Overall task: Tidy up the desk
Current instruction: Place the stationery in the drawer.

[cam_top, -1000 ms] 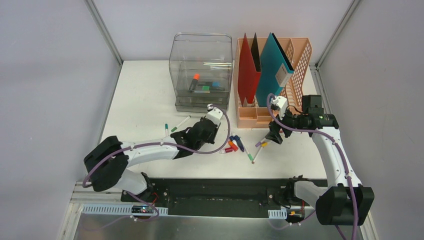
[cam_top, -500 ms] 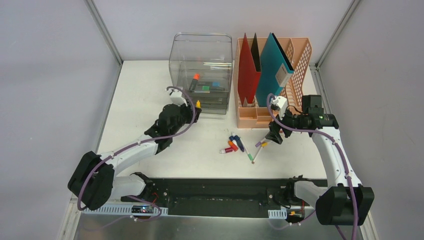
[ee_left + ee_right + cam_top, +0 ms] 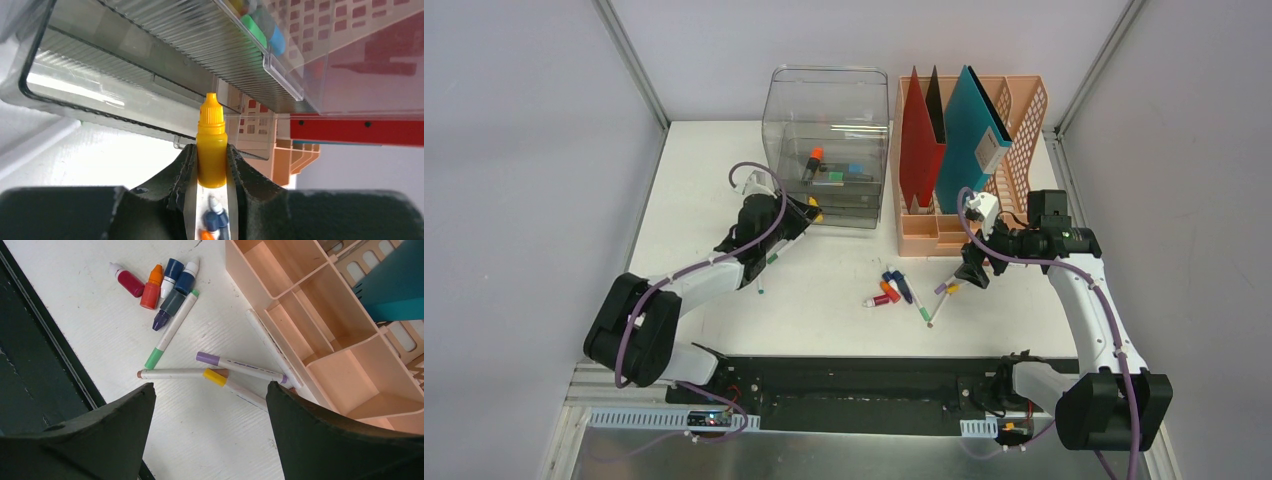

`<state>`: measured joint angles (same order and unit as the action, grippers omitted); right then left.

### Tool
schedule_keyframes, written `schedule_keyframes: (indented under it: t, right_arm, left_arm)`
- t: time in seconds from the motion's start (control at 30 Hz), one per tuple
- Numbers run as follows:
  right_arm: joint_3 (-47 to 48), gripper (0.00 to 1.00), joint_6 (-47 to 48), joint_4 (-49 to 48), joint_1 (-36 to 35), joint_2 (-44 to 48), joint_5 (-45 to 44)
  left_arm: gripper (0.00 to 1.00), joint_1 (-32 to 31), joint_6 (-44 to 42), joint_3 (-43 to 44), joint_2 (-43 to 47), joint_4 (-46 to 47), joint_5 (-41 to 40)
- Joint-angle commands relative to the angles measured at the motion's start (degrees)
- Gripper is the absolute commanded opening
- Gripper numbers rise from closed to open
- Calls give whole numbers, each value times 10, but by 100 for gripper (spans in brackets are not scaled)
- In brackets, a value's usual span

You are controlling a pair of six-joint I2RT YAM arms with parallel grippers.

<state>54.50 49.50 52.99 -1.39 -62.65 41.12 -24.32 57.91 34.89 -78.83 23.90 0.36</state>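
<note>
White desk (image 3: 694,170), loose markers (image 3: 175,330), perhaps smudges.

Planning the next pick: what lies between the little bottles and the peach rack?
Loose markers, lying crossed on the desk between the little bottles and the peach rack; the right wrist view shows it best.

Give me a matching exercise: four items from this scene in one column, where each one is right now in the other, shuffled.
Items
1. yellow dropper bottle
2. teal folder
3. orange-capped marker
4. purple-capped marker

Places
A. lying on the desk
B. inside the clear drawer box
C. clamped in the left gripper
D. standing in the peach file rack

Pairs: 1-C, 2-D, 3-B, 4-A
</note>
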Motion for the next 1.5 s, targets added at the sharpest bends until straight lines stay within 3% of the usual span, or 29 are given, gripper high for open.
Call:
schedule_keyframes:
  t: [0.0, 0.27, 0.4, 0.63, 0.8, 1.07, 1.3, 1.47]
  right_arm:
    - [-3, 84, 14, -4, -5, 9, 12]
    - [-3, 84, 15, -4, -5, 10, 13]
    - [-3, 84, 15, -3, -5, 10, 13]
    - [-4, 84, 17, -2, -6, 12, 13]
    - [-4, 84, 19, -2, -8, 12, 12]
    - [-4, 84, 19, -1, -9, 11, 13]
    - [-4, 85, 19, -1, -10, 8, 14]
    - [-7, 84, 20, -2, -9, 6, 15]
  left_arm:
    - [3, 2, 81, 56, -8, -42, -22]
    - [7, 7, 142, 81, -30, -77, -43]
    - [15, 10, 161, 101, -44, -89, -35]
    - [45, 14, 171, 120, -62, -90, -7]
    - [54, 15, 162, 117, -52, -88, -4]
    - [59, 15, 63, 91, 1, -61, 54]
    - [66, 15, -75, -12, 47, 162, 169]
    - [71, 15, -135, -41, 59, 159, 227]
